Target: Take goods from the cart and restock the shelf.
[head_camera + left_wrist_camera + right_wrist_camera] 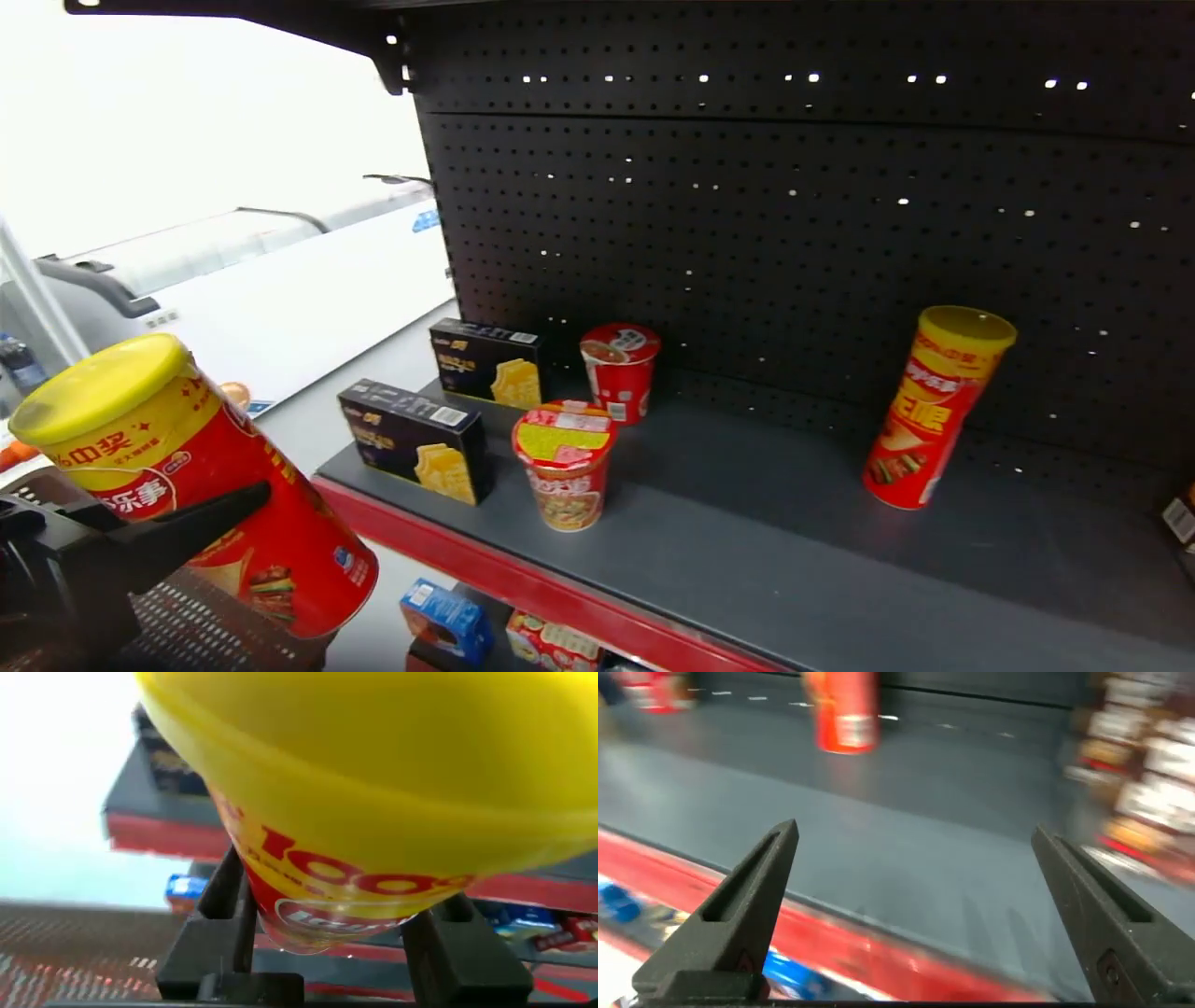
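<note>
Right now the left gripper [201,527] is clamped on a red chip canister [215,467] with a yellow lid, its black fingers [210,919] pressing the tube from both sides. The canister is tilted, its lid leaning away from the shelf [794,551], and it hangs off the shelf's left front corner without touching it. Beneath it lies a dark perforated surface [187,625]. The right gripper [915,849] has its fingers spread wide with nothing between them, and it faces the shelf from the front, near the red front edge [831,943]. On the shelf, toward its right end and near the pegboard back [794,233], a second canister [934,411] stands on its base. Toward the shelf's left end stand two cup noodles, one [565,462] near the front edge and the other [619,369] behind it by the pegboard. Two dark boxes sit at the shelf's left edge, one [420,439] at the front and one [487,361] farther back. Below the shelf, a lower level holds blue and red packets [448,621]. Beyond the shelf's left end stands a white chest freezer [280,299]
</note>
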Controlling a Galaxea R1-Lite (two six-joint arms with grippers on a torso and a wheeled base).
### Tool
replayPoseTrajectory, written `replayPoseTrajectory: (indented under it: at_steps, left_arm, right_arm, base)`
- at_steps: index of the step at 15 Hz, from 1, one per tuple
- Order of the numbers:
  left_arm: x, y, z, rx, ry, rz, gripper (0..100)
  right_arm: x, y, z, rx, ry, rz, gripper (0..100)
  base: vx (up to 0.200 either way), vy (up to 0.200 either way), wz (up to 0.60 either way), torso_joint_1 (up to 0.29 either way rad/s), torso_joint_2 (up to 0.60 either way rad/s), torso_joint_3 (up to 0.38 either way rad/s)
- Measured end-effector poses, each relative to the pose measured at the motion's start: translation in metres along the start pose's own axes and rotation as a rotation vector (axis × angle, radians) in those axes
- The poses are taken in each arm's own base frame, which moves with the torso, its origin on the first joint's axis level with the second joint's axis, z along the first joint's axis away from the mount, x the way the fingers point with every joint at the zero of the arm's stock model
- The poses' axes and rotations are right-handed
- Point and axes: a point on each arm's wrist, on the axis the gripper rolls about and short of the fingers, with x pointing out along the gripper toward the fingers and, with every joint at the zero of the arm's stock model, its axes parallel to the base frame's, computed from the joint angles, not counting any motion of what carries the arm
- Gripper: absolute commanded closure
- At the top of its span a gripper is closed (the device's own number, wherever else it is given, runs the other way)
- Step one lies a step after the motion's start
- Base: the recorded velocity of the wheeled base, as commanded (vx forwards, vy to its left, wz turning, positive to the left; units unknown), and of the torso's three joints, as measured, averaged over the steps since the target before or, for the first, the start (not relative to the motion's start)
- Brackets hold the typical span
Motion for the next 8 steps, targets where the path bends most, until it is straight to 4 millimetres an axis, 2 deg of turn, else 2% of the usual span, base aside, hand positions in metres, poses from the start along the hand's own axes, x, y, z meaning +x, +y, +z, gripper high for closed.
replayPoseTrajectory:
  at_steps: [2, 5, 8]
  left_arm:
    - [0.000, 0.000, 0.001, -0.001, -0.004, 0.004, 100]
    - [-0.006, -0.002, 0.010, 0.010, -0.026, 0.008, 100]
    - [-0.028, -0.007, 0.012, 0.057, 0.013, 0.017, 100]
  right_arm:
    - [0.000, 0.000, 0.000, 0.000, 0.000, 0.000, 0]
    - [0.000, 0.000, 0.000, 0.000, -0.001, -0.001, 0]
    - [0.000, 0.000, 0.000, 0.000, 0.000, -0.001, 0]
  base:
    - [0.000, 0.000, -0.60, 0.000, 0.01, 0.002]
    - [0.000, 0.000, 0.00, 0.000, 0.00, 0.000]
    - [0.000, 0.000, 0.00, 0.000, 0.00, 0.000]
